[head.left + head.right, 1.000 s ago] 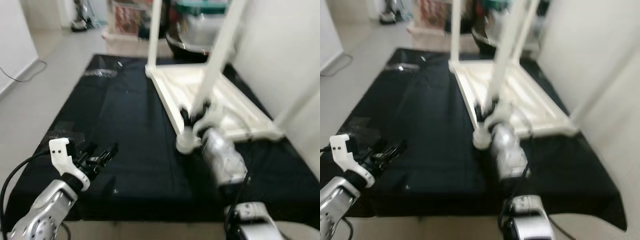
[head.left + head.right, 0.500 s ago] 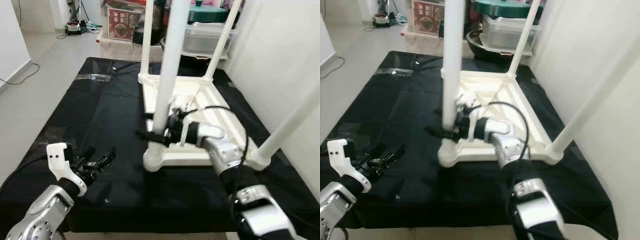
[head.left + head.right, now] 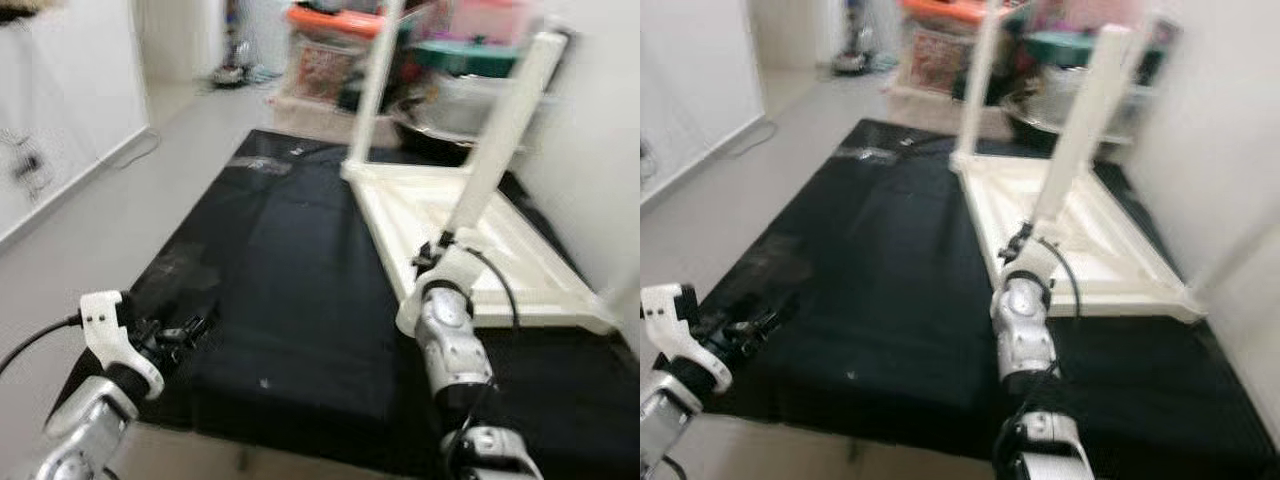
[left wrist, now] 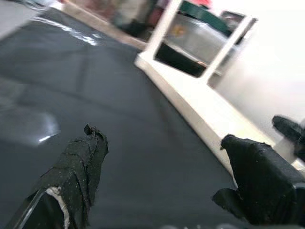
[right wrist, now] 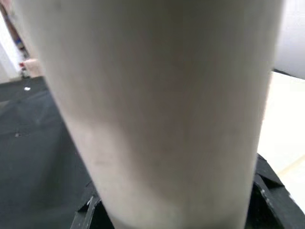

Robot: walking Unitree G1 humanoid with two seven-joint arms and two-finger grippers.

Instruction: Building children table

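Desk: the white children's desk [image 3: 470, 235] is lying upside down on a black mat [image 3: 290, 270], its flat top resting against the mat and its legs pointing up.

Mat: it is spreading over a raised table on a light floor [image 3: 110, 220], with the desk sitting toward its far right part, close to a white wall [image 3: 1230, 150].

Near leg: a thick white leg [image 3: 497, 140] is rising, tilted, from the desk's near left corner.

Far leg: a 2nd, thinner-looking leg [image 3: 372, 85] is standing at the far corner.

Right end effector: the right end effector [image 3: 432, 257] is sitting at the base of the near leg, its black fingers [image 5: 267, 200] showing on both sides of the leg in the wrist view, closed around it.

Left end effector: the left end effector [image 3: 178, 333] is hovering low over the near left edge of the mat, well apart from the desk; its 2 black fingers [image 4: 78, 167] are spread wide with nothing between them.

Background: storage boxes [image 3: 450, 60] are sitting stacked past the far end of the mat, blurred.
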